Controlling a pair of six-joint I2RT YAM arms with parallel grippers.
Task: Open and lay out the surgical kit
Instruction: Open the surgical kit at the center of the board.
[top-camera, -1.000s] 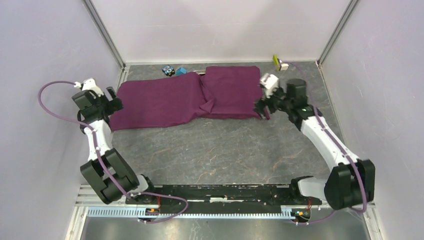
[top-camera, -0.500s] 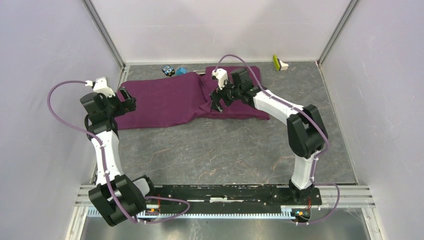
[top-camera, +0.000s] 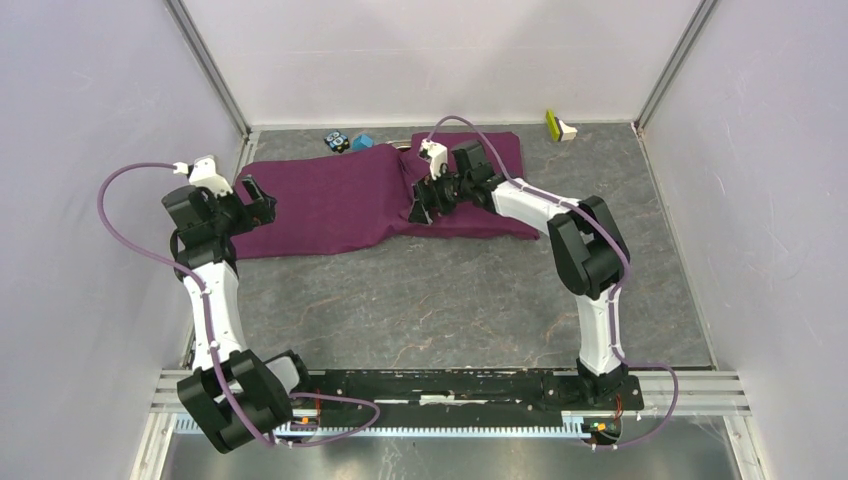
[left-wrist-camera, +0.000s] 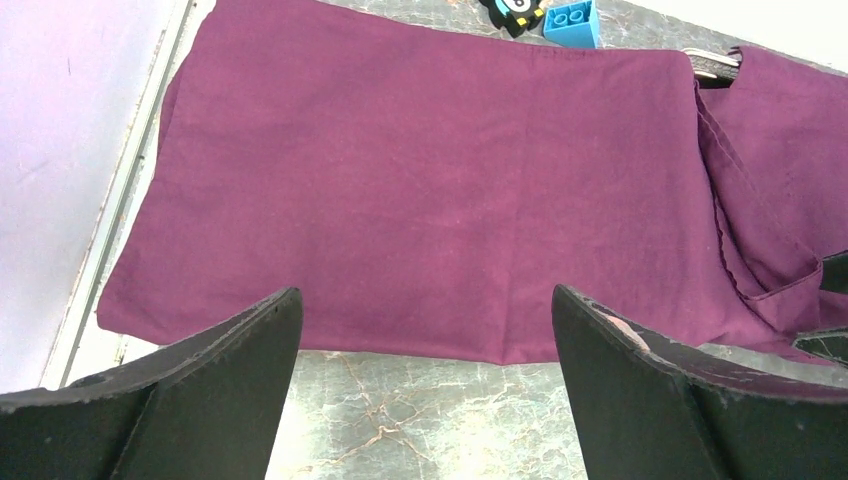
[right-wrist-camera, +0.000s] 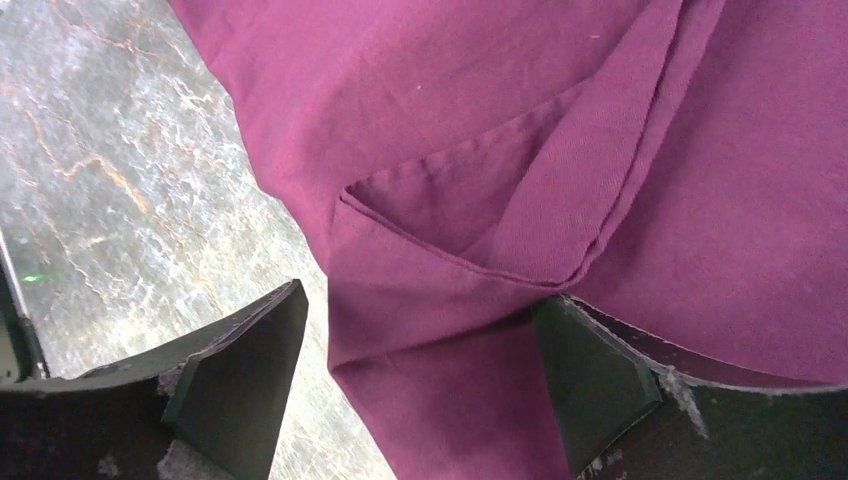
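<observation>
Surgical kit (top-camera: 340, 200), early in opening, along the far edge of the table (top-camera: 430, 300). Its purple wrap (left-wrist-camera: 430, 190) has one flap laid flat toward the far left corner. The right half is still folded, with overlapping hems meeting about midway along that edge. No tray, instrument, packet or gauze is clearly exposed, so unfolding the remaining flaps and all of the laying out appear left to do. Left gripper (left-wrist-camera: 425, 300): jaws wide, hanging over the near hem of the flat flap, holding nothing. Right gripper (right-wrist-camera: 420, 300): jaws wide, astride the near end of the folded hems, with cloth lying between the fingers (right-wrist-camera: 230, 370) but not yet pinched. Beyond the wrap, at the far edge: toy (top-camera: 336, 141) and blue block (top-camera: 363, 141), side by side.
</observation>
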